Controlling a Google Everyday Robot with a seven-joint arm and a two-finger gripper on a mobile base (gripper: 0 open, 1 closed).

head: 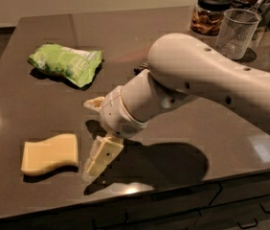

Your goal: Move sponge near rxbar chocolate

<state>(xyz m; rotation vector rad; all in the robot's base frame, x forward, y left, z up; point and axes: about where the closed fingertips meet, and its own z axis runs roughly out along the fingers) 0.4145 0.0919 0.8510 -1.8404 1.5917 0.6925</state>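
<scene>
Sponge (50, 153) flat at front-left of worktop (39, 32), hand (89, 138) just right of it, not yet grasping, fingers spread, holding nothing.
Green chip bag (65, 63) behind sponge; rxbar chocolate (141, 68) only a dark sliver behind the arm (207, 80), well apart from sponge; jar (210, 13) back right.

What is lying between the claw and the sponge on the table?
Nothing: in the camera view only a bare strip of dark table separates the sponge from the open claw, which is low beside it.
</scene>
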